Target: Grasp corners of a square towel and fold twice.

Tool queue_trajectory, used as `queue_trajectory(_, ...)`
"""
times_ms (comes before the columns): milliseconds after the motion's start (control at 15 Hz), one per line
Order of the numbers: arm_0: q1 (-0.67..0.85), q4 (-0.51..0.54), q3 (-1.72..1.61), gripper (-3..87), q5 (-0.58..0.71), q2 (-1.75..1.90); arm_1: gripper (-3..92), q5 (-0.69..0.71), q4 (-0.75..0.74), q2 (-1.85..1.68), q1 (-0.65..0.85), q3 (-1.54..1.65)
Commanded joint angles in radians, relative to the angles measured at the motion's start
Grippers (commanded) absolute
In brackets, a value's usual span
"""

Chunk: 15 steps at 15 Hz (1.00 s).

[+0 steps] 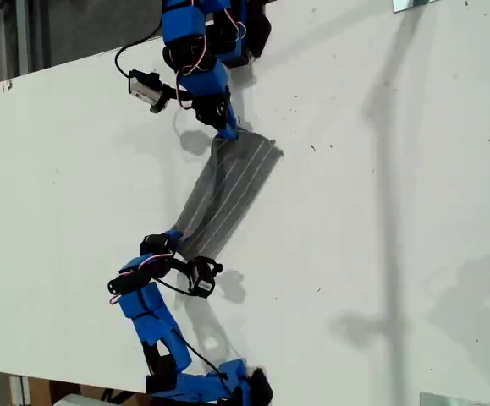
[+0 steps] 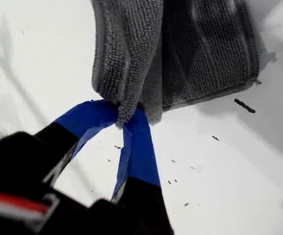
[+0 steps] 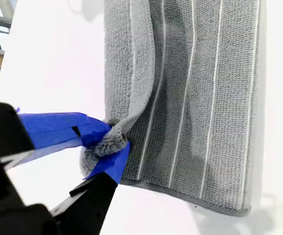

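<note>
1. Two grippers pinch the towel [image 1: 228, 190] on the counter [image 1: 380, 254], mid-scene in the exterior view.
2. My first gripper [image 2: 124, 120]: fingers clamped on a bunched corner.
3. My second gripper [image 3: 104, 144]: fingers clamped on a bunched corner.
4. Towel looks already folded to a strip; second fold probably in hand.
5. Next: carry both corners across together, release.

A white worktop [image 1: 380, 211] is seen, marked with small dark specks. Past its far edge, a metal bracket [image 1: 414, 4] is partly shown.
</note>
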<state>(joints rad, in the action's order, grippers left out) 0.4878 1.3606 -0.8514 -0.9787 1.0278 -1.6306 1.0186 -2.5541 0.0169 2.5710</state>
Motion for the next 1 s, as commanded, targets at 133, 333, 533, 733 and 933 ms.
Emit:
queue_trajectory(133, 0.037, -0.040, 0.044, -0.3, -0.003, 0.002, -0.2, -0.101, 0.123, -0.245, 0.071, 0.060)
queue_trajectory(333, 0.063, -0.049, 0.040, -0.3, 0.009, -0.018, -0.2, -0.104, 0.218, -0.393, 0.137, 0.066)
queue_trajectory(533, 0.055, 0.034, 0.040, -0.3, 0.031, -0.031, -0.2, -0.100, 0.261, -0.410, 0.130, 0.095)
queue_trajectory(733, 0.032, 0.100, 0.040, -0.3, 0.061, 0.000, -0.2, -0.103, 0.261, -0.370, 0.091, 0.114)
queue_trajectory(933, -0.003, 0.124, 0.040, -0.3, 0.066, 0.043, -0.2, -0.080, 0.204, -0.252, 0.051, 0.077)
